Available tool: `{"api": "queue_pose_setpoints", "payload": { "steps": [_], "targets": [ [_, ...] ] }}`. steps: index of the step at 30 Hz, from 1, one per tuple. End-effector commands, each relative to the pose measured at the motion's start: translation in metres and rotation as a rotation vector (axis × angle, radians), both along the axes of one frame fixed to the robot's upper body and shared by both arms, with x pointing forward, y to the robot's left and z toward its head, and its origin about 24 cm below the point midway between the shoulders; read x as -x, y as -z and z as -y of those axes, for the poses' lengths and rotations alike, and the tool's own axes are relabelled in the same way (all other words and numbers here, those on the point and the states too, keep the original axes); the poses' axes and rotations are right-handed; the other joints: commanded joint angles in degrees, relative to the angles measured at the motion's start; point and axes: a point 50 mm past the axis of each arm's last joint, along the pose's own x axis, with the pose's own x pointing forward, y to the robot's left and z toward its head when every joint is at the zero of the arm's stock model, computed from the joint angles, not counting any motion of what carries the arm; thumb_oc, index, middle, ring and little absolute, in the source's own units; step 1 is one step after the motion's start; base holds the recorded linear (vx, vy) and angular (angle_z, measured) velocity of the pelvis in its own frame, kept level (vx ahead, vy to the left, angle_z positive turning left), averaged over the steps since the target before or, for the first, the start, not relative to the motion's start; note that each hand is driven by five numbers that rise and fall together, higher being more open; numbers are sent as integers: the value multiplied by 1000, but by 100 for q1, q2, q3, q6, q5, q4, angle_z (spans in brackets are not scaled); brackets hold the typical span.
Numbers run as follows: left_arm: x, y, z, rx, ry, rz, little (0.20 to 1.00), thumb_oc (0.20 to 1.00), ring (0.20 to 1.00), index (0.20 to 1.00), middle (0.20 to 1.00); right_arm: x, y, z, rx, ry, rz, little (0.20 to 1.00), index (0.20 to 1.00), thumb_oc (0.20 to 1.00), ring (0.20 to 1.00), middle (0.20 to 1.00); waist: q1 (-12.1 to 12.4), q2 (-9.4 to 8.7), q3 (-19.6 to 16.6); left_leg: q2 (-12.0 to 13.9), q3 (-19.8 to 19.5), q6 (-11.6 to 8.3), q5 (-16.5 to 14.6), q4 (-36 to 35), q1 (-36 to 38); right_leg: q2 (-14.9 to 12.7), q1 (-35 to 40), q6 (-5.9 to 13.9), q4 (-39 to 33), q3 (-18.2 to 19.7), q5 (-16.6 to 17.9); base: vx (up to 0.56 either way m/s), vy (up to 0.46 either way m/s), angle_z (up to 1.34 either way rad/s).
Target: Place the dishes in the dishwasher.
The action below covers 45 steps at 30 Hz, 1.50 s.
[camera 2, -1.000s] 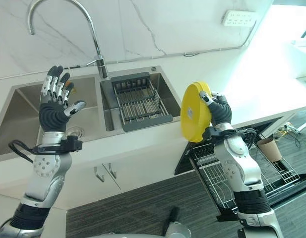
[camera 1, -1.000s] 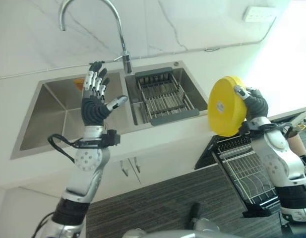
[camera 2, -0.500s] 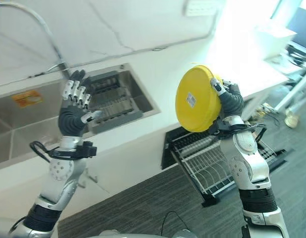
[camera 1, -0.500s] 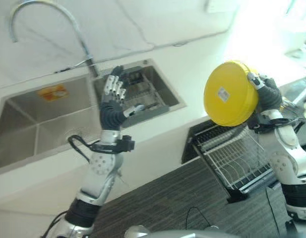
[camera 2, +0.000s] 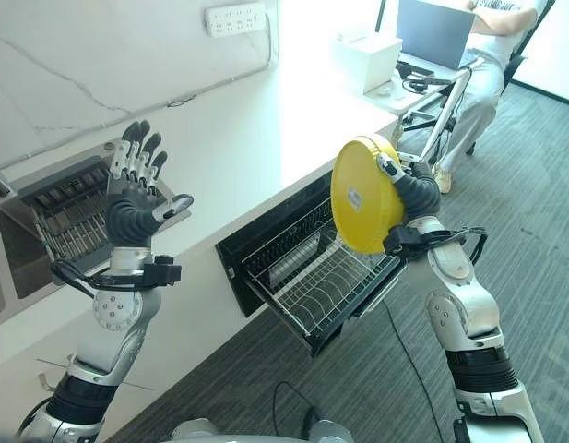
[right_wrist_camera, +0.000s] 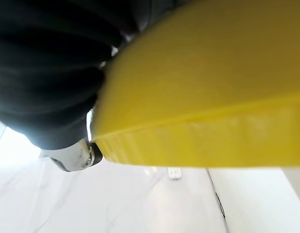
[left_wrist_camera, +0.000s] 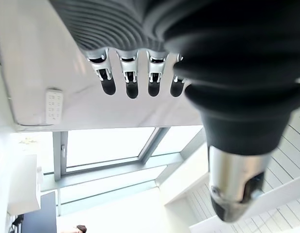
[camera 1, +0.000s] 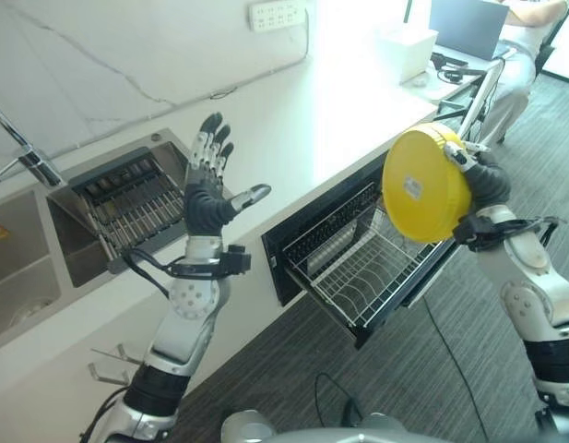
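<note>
The right hand (camera 2: 415,189) grips a yellow plate (camera 2: 362,197) by its rim, fingers curled over the far edge and thumb on the underside. The plate stands nearly on edge, its round flat base facing the camera with a small white sticker on it, held in the air above the rack (camera 2: 312,275). It looks like smooth matte plastic with a shallow raised rim. The rack is a thin wire basket with rows of upright tines, pulled out of the dark dishwasher (camera 1: 307,235) under the white counter (camera 1: 330,120). The left hand (camera 1: 208,189) is raised over the counter, palm open, fingers straight and slightly spread, thumb out to the side, holding nothing. A steel sink (camera 1: 118,198) with a slatted drainer lies behind it
</note>
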Motion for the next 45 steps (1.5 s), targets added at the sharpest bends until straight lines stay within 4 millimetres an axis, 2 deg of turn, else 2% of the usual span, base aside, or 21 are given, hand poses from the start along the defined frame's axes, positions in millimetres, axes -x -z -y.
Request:
{"api": "queue_pose_setpoints", "payload": {
  "steps": [1,6,11,21,28,33,40,45],
  "targets": [
    [5,-23,5,-71,13,147,1000,1000,1000,1000,1000,10,-51,-14,-11,-69,254,200,200,200,200,200,180,-266,-178,-114,-47,2,-119,-58,302,-1056,497,929,-539,-524,518,128,151,-17],
    [7,-22,5,-82,7,138,1000,1000,1000,1000,1000,8,-43,-14,10,-60,208,200,200,200,200,200,260,-291,-281,-260,-47,99,-299,-70,416,-1094,613,972,-613,-515,465,102,59,1],
    [11,-23,-2,-96,-28,156,1000,1000,1000,1000,1000,4,-33,-12,47,-25,164,200,200,200,200,200,385,-308,-302,-283,-167,160,-337,-152,456,-1058,680,977,-665,-485,430,40,-8,10],
    [22,-35,-37,-140,-195,226,1000,1000,1000,1000,1000,-5,-28,-2,158,67,115,200,200,200,200,200,631,-286,-332,-287,-376,169,-380,-108,517,-949,782,878,-375,-588,136,37,-21,1],
    [24,-37,-51,-148,-257,234,1000,1000,1000,1000,1000,-5,-31,7,160,130,125,200,200,200,200,200,661,-258,-368,-331,-453,168,-369,-180,562,-923,834,856,-372,-610,92,9,9,8],
    [27,-39,-64,-158,-306,226,1000,1000,1000,1000,1000,1,-35,25,237,218,132,200,200,200,200,200,643,-246,-416,-355,-478,151,-369,-231,587,-922,843,860,-366,-608,80,-8,7,1],
    [35,-42,-82,-180,-425,257,1000,1000,1000,1000,1000,5,-24,45,405,329,76,200,200,200,200,200,627,-231,-452,-360,-471,136,-341,-308,630,-908,881,866,-474,-547,124,-16,5,0],
    [38,-47,-92,-184,-471,275,1000,1000,1000,1000,1000,6,-21,51,453,343,52,200,200,200,200,200,618,-236,-474,-377,-476,133,-347,-309,635,-897,887,859,-467,-524,100,0,0,0]
  ]
}}
